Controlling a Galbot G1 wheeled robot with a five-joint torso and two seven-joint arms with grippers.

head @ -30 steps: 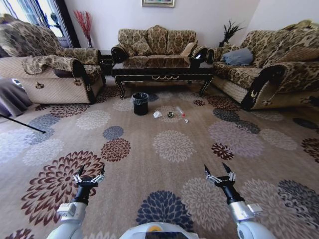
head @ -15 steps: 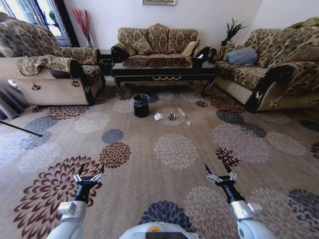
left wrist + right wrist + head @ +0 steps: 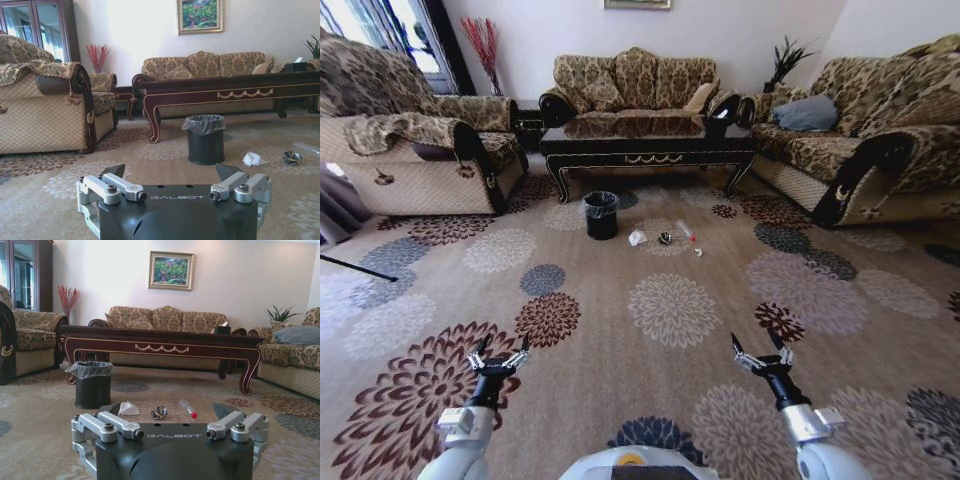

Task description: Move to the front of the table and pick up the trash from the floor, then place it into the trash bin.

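Note:
The long dark table (image 3: 648, 152) with gold trim stands across the carpet ahead. In front of it sits the black trash bin (image 3: 601, 213) with a bag liner. Right of the bin lies the trash: crumpled white paper (image 3: 637, 238), a small dark piece (image 3: 665, 238) and a clear wrapper with a red bit (image 3: 684, 230). My left gripper (image 3: 499, 348) and right gripper (image 3: 759, 344) hang open and empty low over the carpet, far short of the litter. The left wrist view faces the bin (image 3: 205, 139) and paper (image 3: 253, 159). The right wrist view faces the bin (image 3: 92, 385), paper (image 3: 128, 409) and wrapper (image 3: 187, 408).
Patterned sofas (image 3: 415, 150) (image 3: 880, 140) flank the carpet left and right, with a third sofa (image 3: 635, 85) behind the table. A thin dark rod (image 3: 365, 267) lies on the carpet at the left. Open floral carpet (image 3: 670, 310) stretches between me and the litter.
The whole head view has shifted slightly, so the camera has moved; the carpet patterns slid toward me and spread outward. Both arms keep their pose, grippers open.

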